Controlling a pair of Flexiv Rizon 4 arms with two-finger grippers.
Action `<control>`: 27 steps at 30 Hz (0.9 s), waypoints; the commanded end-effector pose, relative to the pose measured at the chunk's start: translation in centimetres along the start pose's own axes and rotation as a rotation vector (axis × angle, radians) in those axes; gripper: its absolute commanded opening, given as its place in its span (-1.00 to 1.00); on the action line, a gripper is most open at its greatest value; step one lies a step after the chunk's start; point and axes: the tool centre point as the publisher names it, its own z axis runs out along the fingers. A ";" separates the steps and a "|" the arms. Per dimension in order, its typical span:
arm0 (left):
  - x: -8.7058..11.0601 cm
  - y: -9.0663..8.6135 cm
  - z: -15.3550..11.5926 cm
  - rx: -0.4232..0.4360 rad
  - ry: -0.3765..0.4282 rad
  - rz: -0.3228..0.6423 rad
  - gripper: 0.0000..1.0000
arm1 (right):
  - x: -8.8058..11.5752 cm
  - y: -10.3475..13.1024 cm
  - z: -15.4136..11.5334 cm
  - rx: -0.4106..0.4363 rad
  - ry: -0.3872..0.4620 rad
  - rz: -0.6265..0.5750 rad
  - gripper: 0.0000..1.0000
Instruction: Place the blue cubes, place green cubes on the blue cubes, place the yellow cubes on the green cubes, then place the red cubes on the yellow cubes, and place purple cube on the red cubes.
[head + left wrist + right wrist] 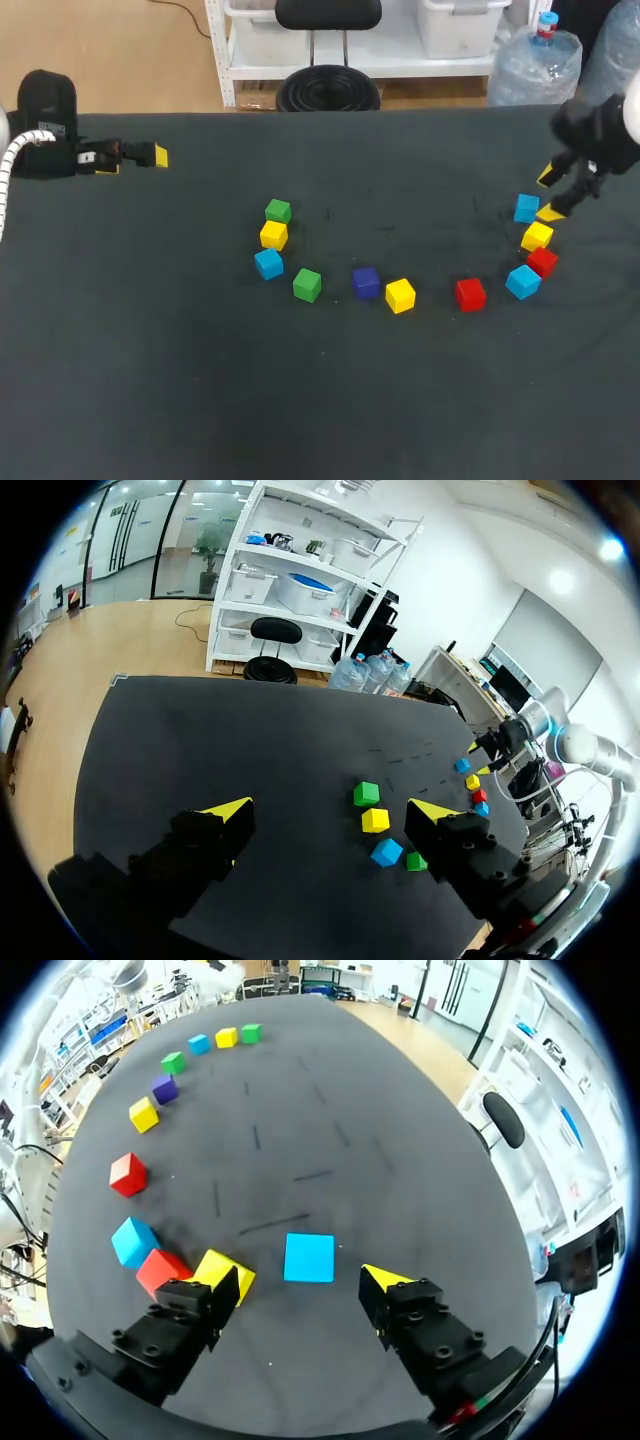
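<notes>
Both left gripper (pixel 330 810) and right gripper (pixel 302 1282) are spread; we centre the right over the blue cube (pixel 308 1257) ahead, clear of the neighbouring yellow cube (pixel 537 236), then pinch

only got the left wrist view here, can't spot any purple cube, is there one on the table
Observer: Yes. A matte purple cube sits on the dark table, between a matte green cube and a matte yellow cube.
Operator: is the right end effector holding anything
Observer: No. The right end effector is open, with a matte blue cube lying untouched just ahead of its tips.
Operator: how many red cubes
Observer: Two: one matte red cube standing by itself, another red cube in the cluster near the right end effector.
</notes>
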 end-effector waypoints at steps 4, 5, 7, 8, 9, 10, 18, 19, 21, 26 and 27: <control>-0.1 -0.2 0.0 -0.010 0.008 -0.002 1.00 | -0.1 -0.8 1.2 -0.017 -0.001 -0.002 0.52; -0.1 -0.2 0.0 -0.010 0.008 -0.002 1.00 | -0.2 -0.8 1.4 -0.019 -0.001 -0.002 0.51; -0.1 -0.2 0.0 -0.010 0.008 -0.002 1.00 | -0.2 -1.0 1.6 -0.023 -0.002 -0.005 0.51; -0.1 -0.2 0.0 -0.010 0.008 -0.002 1.00 | -0.3 -1.0 1.7 -0.023 -0.002 -0.005 0.49; -0.1 -0.2 0.0 -0.010 0.008 -0.002 1.00 | -0.3 -1.1 1.8 -0.025 -0.002 -0.006 0.50; -0.1 -0.2 0.0 -0.010 0.008 -0.002 1.00 | -0.4 -1.2 1.9 -0.026 -0.003 -0.006 0.47; -0.1 -0.2 0.0 -0.010 0.008 -0.002 1.00 | -0.2 -1.5 2.4 -0.035 -0.003 -0.008 0.36; -0.1 -0.2 0.0 -0.010 0.008 -0.002 1.00 | -0.1 -1.6 2.4 -0.036 -0.002 -0.008 0.37; -0.1 -0.2 0.0 -0.010 0.008 -0.002 1.00 | 0.0 -1.6 2.6 -0.038 -0.001 -0.008 0.37; -0.1 -0.2 0.0 -0.010 0.008 -0.002 1.00 | 0.1 -1.7 2.8 -0.041 0.001 -0.005 0.36; -0.1 -0.2 0.0 -0.010 0.008 -0.002 1.00 | 0.0 -1.7 2.8 -0.041 0.001 -0.006 0.34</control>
